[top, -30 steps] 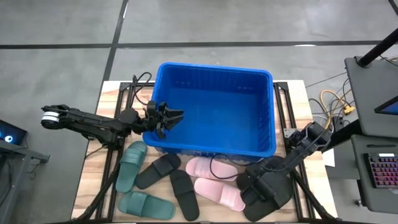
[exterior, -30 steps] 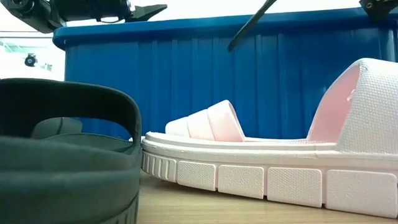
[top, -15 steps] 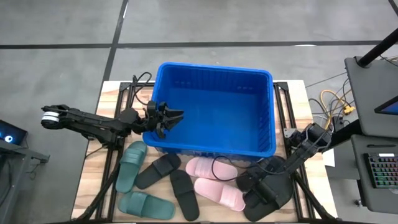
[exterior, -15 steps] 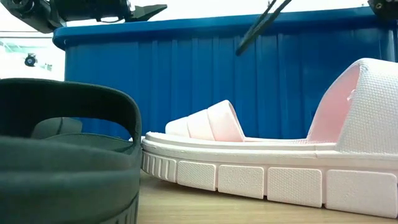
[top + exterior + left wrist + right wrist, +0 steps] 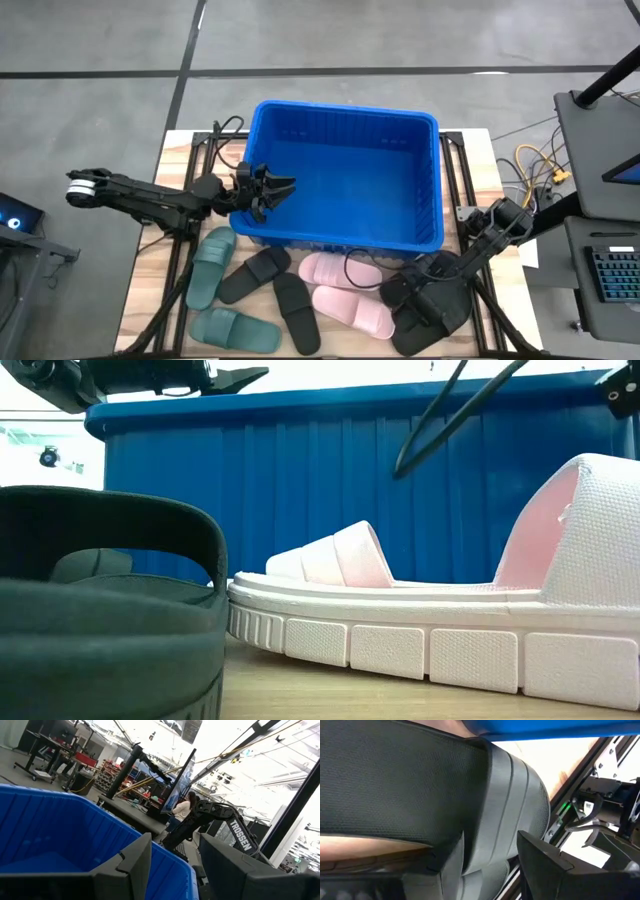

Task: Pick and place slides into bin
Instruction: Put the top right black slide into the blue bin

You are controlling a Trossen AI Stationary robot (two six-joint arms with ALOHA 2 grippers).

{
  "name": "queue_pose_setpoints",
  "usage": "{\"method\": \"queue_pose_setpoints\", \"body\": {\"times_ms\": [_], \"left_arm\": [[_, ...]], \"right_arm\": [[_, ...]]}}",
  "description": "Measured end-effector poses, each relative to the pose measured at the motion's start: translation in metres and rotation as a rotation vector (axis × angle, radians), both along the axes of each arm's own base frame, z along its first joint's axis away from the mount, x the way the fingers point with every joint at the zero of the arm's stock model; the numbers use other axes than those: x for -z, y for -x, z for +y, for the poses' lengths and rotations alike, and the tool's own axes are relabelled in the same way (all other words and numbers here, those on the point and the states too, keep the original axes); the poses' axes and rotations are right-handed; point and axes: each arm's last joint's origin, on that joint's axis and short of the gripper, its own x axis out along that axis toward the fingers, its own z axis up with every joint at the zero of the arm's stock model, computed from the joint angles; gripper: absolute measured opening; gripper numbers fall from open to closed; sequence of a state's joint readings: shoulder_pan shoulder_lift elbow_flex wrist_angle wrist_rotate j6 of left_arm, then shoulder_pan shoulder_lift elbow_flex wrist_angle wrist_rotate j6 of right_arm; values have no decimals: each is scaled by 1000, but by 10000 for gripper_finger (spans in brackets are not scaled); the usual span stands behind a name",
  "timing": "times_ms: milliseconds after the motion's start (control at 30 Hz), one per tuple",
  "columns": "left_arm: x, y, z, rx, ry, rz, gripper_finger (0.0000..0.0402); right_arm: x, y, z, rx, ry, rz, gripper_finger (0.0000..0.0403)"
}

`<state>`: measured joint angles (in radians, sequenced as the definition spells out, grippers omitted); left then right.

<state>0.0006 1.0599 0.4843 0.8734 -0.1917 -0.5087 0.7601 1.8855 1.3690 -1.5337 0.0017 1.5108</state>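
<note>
Left end effector point(image 5: 281, 186) hovered over the bin point(image 5: 345, 125) rim, fingers apart, empty. Right end effector point(image 5: 415, 300) reached low, fingers straddling a black slide point(image 5: 438, 310); grip could not be confirmed.

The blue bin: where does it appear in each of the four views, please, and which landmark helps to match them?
High view: blue bin in the upper middle.
Low view: its dark blue wall fills the background behind the pink slide.
Left wrist view: lower left, wall and rim.
Right wrist view: only a blue strip at the top edge.
Shared landmark: the bin's rolled rim.
</note>
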Motion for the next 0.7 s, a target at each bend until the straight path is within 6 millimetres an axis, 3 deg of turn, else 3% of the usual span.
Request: {"method": "queue_pose_setpoints", "body": {"times_ms": [700], "left_arm": [[0, 0, 0, 0, 0, 0, 153]], "right_arm": [[26, 9, -8, 22, 29, 13, 176]]}}
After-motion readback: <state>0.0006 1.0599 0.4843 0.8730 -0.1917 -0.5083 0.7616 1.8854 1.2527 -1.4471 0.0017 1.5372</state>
